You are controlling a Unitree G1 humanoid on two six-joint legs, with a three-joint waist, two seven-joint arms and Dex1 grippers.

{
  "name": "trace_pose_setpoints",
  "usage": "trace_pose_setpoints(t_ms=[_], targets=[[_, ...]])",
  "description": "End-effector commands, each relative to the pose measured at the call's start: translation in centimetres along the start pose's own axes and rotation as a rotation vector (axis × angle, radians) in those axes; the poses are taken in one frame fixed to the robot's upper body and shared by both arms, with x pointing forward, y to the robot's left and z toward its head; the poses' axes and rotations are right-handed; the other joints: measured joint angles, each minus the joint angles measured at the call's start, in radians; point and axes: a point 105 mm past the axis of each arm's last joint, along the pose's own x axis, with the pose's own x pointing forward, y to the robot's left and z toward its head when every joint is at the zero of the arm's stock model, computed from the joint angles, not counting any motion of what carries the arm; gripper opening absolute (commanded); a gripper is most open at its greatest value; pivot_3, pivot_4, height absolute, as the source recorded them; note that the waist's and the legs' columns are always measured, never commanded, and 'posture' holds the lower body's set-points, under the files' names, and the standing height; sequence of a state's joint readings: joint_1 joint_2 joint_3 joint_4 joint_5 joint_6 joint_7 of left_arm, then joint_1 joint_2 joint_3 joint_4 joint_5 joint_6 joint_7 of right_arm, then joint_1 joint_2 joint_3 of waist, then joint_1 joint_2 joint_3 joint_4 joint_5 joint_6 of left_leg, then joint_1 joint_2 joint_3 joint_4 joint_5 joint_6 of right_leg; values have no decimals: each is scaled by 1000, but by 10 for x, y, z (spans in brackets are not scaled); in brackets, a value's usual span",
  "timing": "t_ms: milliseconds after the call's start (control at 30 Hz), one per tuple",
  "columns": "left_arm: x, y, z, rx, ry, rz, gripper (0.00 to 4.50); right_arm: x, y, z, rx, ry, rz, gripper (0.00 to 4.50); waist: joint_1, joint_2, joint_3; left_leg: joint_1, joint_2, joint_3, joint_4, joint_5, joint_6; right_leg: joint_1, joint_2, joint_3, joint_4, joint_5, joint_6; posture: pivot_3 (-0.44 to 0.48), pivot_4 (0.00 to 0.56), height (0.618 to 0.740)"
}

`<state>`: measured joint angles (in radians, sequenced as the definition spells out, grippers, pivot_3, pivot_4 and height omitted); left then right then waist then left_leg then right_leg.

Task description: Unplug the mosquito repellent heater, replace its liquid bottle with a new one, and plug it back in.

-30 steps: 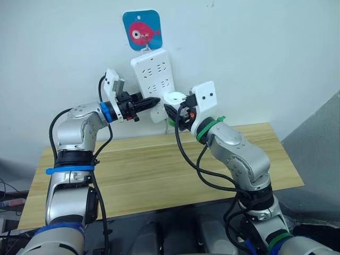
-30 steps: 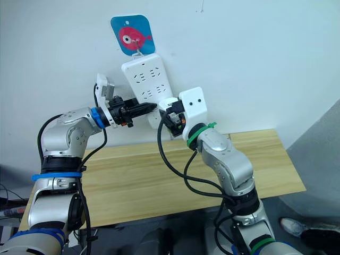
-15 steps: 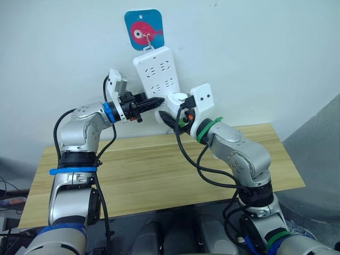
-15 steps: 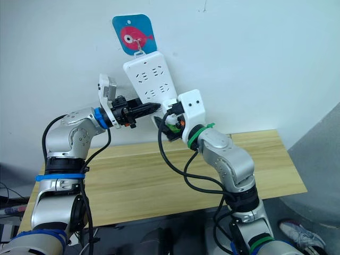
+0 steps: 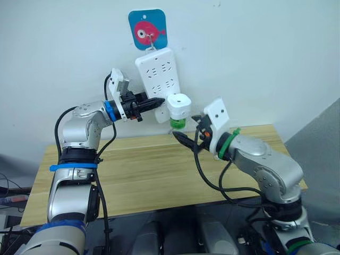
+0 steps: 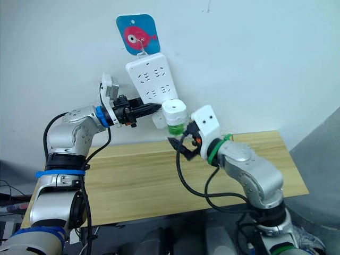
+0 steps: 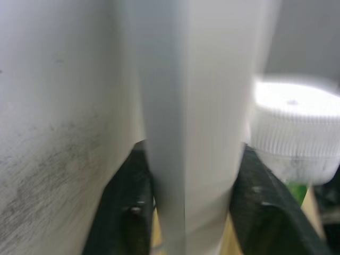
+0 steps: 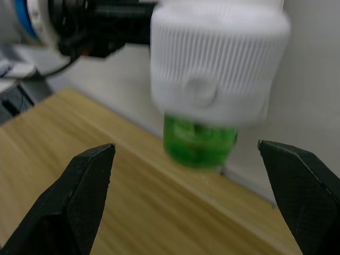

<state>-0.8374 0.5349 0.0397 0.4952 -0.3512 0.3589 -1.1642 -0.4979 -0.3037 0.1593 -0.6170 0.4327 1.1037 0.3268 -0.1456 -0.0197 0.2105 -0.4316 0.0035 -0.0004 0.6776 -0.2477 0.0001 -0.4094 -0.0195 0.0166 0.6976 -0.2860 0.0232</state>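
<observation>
Heater position: the mosquito repellent heater [image 5: 179, 105] sits plugged into the lower end of the power strip [image 5: 157, 74] on the wall, its green liquid bottle [image 5: 178, 124] hanging below it, so its long axis runs roughly vertical. The right gripper [image 5: 182, 140] hangs just below and in front of the bottle, fingers spread wide and empty; in the right wrist view the heater lies straight ahead between them. The left gripper [image 5: 157, 101] is clamped on the strip's lower edge, beside the heater, apparently bracing it. Judgement: the right arm is placed to grasp the heater; pulling it out calls for motion away from the strip face.
</observation>
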Motion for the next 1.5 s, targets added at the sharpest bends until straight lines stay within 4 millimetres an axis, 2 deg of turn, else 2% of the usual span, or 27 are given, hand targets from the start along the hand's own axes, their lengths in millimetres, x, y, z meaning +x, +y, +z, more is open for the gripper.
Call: trace_pose_setpoints(t_ms=[33,167,333,367,433,600,800,867,967,1233,1500], targets=[[-4,3,6,70,17,-8,3142,-7,11,14,-48,-59,55,4500,-3,0,0,0,1,1,1,0,0,0,0,0,0,0,0,-229,179,740],[-18,15,4,143,58,49,4397,-9,16,14,-100,-59,92,4500,-3,0,0,0,2,1,1,0,0,0,1,0,0,0,0,-218,182,740],[-48,14,-12,247,191,31,4459,-12,28,17,-125,-80,169,4500,0,0,0,0,2,1,1,0,0,0,1,-1,0,0,0,-196,183,740],[-53,14,-12,254,200,33,4492,-13,29,18,-130,-84,180,4330,2,0,0,0,2,1,1,0,0,0,1,-1,0,0,0,-190,183,740],[-62,11,-12,268,206,35,4500,-14,32,20,-137,-94,208,3900,5,0,0,0,2,1,1,0,0,0,1,-1,0,0,0,-177,182,740],[-83,-10,-5,260,192,20,4500,-16,44,24,-152,-109,282,2138,10,0,0,0,3,1,1,0,0,0,1,-1,0,0,0,-139,184,740],[-94,-60,-6,180,199,-88,4500,-5,46,29,-165,-135,258,20,24,0,0,0,3,1,1,0,0,0,1,-1,0,0,0,-108,186,740],[-94,-72,-4,164,190,-100,4500,1,41,33,-174,-152,217,20,36,0,0,0,4,1,1,0,0,0,1,-1,0,0,0,-88,187,740],[-92,-80,0,156,169,-85,4500,11,36,38,-177,-172,167,20,59,0,0,0,4,1,1,0,-1,0,1,-2,0,0,0,-83,186,740],[-93,-77,4,149,154,-23,4500,27,28,45,-179,-205,80,20,80,-1,0,0,3,2,2,1,-1,0,0,-1,0,0,-1,-70,184,740],[-89,-74,7,166,139,-16,4500,29,11,41,-203,-186,8,20,87,-1,0,0,3,2,2,1,-1,0,1,-2,0,0,-1,-73,182,740]])
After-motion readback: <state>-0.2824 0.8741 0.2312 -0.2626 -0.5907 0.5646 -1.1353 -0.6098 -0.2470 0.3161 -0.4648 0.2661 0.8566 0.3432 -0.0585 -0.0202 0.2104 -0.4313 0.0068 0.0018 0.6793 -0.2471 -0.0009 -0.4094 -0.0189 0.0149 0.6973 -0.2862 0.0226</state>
